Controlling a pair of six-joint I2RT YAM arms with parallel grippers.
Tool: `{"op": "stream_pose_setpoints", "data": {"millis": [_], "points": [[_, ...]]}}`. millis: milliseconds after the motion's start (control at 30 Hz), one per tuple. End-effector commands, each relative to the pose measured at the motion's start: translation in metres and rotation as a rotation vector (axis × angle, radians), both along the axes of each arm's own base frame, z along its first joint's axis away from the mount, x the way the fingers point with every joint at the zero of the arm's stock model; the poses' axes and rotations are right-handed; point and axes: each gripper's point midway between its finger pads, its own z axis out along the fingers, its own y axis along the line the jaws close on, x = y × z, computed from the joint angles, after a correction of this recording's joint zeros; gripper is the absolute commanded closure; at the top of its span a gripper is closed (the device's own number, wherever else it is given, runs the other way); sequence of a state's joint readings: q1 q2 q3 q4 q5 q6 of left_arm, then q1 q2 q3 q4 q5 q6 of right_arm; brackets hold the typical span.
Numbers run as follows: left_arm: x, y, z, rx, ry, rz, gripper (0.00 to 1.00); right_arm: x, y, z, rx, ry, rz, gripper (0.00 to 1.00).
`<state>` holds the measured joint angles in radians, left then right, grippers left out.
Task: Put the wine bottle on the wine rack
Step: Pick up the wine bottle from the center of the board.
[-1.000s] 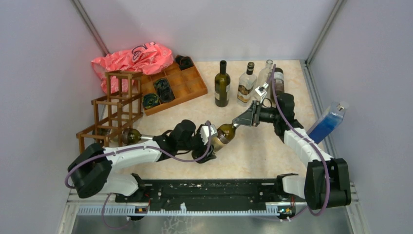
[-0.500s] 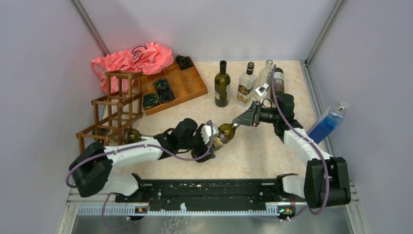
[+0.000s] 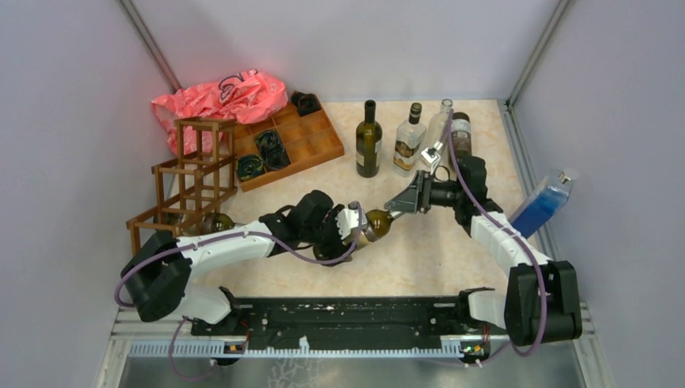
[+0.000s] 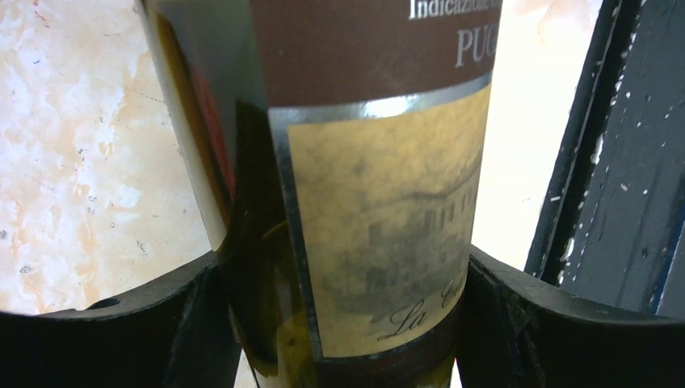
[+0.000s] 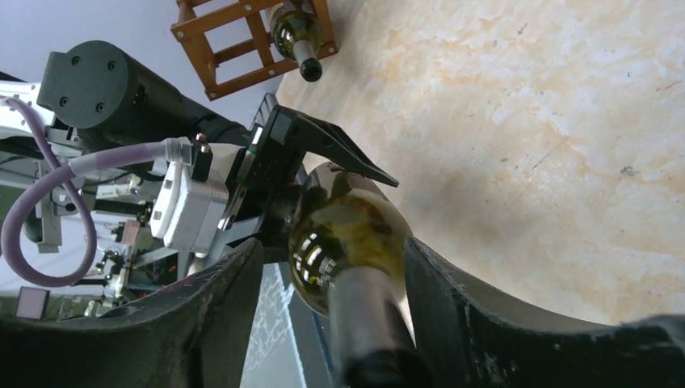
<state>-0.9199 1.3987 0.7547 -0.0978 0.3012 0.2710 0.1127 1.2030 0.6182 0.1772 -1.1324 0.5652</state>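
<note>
The wine bottle (image 3: pixel 378 224) hangs tilted above the table's middle, neck pointing up and right. My left gripper (image 3: pixel 356 227) is shut on its labelled body (image 4: pixel 380 202), one finger on each side in the left wrist view. My right gripper (image 3: pixel 395 208) stands open around the neck (image 5: pixel 367 323), with a gap between each finger and the glass. The dark wooden wine rack (image 3: pixel 190 182) stands at the left by the wall. A second bottle (image 3: pixel 216 223) lies in its low near cell, also seen in the right wrist view (image 5: pixel 295 32).
An orange-brown compartmented tray (image 3: pixel 319 137) and a pink bag (image 3: pixel 222 97) sit at the back left. Four bottles (image 3: pixel 369 141) (image 3: pixel 409 141) (image 3: pixel 452 129) stand at the back. A blue bottle (image 3: pixel 543 202) leans at the right wall. A black rail (image 3: pixel 347 319) runs along the near edge.
My right gripper's jaws have parted from the bottle's neck. The left arm has shifted slightly away from the near edge with the bottle still gripped.
</note>
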Motion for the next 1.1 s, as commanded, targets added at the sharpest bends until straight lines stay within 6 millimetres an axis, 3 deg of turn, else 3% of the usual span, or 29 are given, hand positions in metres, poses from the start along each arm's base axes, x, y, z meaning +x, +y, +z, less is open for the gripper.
{"op": "stream_pose_setpoints", "data": {"millis": [0,100,233,500,667,1067], "points": [[0.012,-0.007,0.024,-0.015,-0.093,-0.073,1.00,-0.001,-0.002,0.021,-0.041,-0.142,0.054,0.31],[0.014,-0.002,0.027,0.013,-0.124,-0.095,1.00,0.000,-0.006,0.020,-0.114,-0.197,0.086,0.22],[0.014,0.007,0.032,0.063,-0.177,-0.149,1.00,-0.002,-0.014,0.020,-0.229,-0.297,0.171,0.19],[0.013,0.015,0.037,0.151,-0.239,-0.283,1.00,-0.031,-0.026,-0.026,-0.515,-0.394,0.439,0.17],[0.016,0.016,0.038,0.176,-0.268,-0.323,1.00,-0.050,-0.021,-0.041,-0.561,-0.401,0.567,0.17],[0.023,0.013,0.041,0.195,-0.284,-0.329,1.00,-0.075,0.000,-0.067,-0.573,-0.305,0.697,0.45]]}}
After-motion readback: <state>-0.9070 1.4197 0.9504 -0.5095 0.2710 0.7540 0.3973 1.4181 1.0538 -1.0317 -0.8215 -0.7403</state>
